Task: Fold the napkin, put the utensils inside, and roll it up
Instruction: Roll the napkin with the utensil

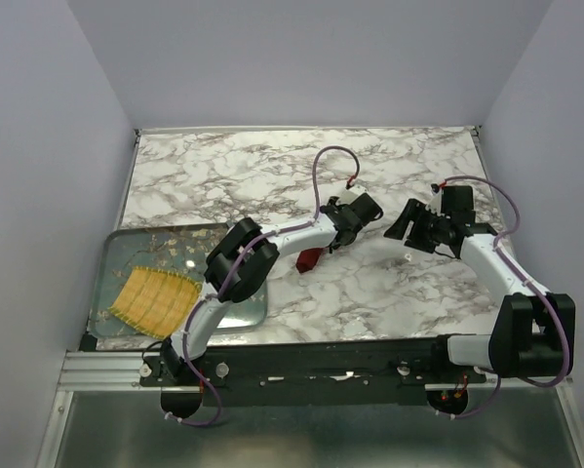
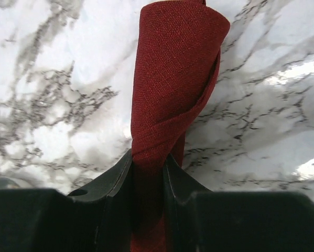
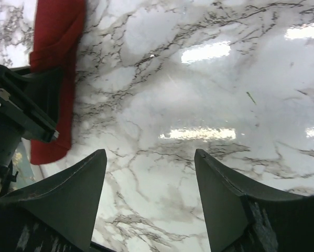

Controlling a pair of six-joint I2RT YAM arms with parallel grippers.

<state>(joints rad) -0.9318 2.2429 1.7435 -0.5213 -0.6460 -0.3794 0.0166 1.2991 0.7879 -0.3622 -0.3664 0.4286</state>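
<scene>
The dark red napkin [image 1: 309, 259] [image 2: 172, 79] lies rolled into a narrow tube on the marble table [image 1: 369, 292]. My left gripper [image 1: 323, 244] [image 2: 149, 155] is shut on the roll, cloth filling the gap between its fingers. My right gripper [image 1: 401, 229] [image 3: 149, 152] hovers to the right of it, open, with only bare marble between its fingers. The right wrist view shows the napkin [image 3: 54, 79] at its left edge, partly behind the left gripper [image 3: 20, 110]. The utensils are out of view.
A glass tray [image 1: 116, 244] sits at the table's left front with a yellow woven mat [image 1: 155, 297] in it. The left arm's elbow [image 1: 241, 261] hangs over the tray's right end. Walls close in the table at the back and on both sides.
</scene>
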